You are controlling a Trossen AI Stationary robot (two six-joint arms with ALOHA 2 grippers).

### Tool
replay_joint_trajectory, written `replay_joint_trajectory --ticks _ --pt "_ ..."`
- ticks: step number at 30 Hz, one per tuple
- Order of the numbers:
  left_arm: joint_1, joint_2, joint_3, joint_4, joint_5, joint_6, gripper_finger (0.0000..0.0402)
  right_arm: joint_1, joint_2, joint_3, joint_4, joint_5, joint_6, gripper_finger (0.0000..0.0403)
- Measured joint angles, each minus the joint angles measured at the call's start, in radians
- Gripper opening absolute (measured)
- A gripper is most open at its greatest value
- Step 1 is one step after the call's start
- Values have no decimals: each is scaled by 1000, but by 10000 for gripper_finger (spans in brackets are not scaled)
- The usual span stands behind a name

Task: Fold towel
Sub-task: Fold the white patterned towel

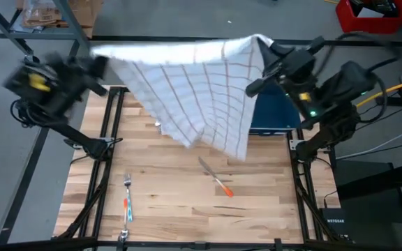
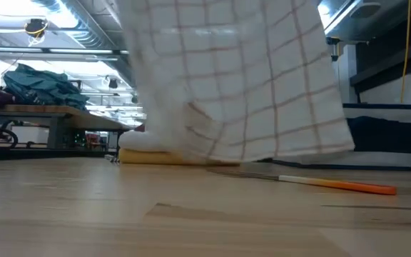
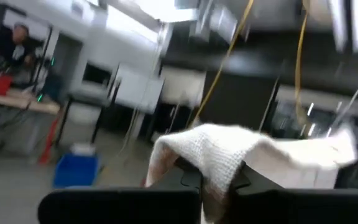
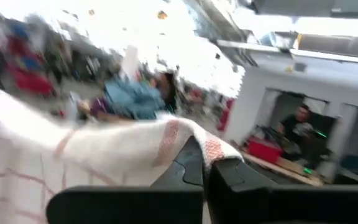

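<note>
The white cloth towel with thin red checks (image 1: 194, 87) hangs spread in the air between the left hand (image 1: 100, 66) and the right hand (image 1: 267, 49), each clenched on one upper corner (the lower edge near the wooden table (image 1: 187, 202)). No fold is made yet, I judge; laying down and folding remain.

White checked towel (image 1: 194, 84) spread aloft, hanging
</note>
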Motion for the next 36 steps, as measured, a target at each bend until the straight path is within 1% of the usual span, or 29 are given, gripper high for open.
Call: replay_joint_trajectory --ticks 2,3,6,12,15,18,28,32,36 --pt "1 0 24 114 29 80 0 1 -9 0 43 -62 0 1" --pt "1 0 40 144 37 104 0 1 -12 0 60 -91 0 1" --pt "0 2 88 144 43 140 0 1 -22 0 97 -139 0 1" --pt "1 5 146 132 43 191 0 -13 -34 -1 112 -148 -2 1" --pt "-11 5 146 109 43 190 0 -12 -36 -1 112 -128 -2 1" --pt "-35 3 147 37 42 162 0 -6 -36 -2 83 -93 -2 1" --pt "-137 2 147 -152 40 -11 0 77 -36 -2 -40 60 0 1" --pt "-180 2 147 -145 40 -8 0 114 -36 -2 -57 75 0 1" --pt "-187 0 169 -144 40 9 0 120 -41 -2 -42 75 0 1"
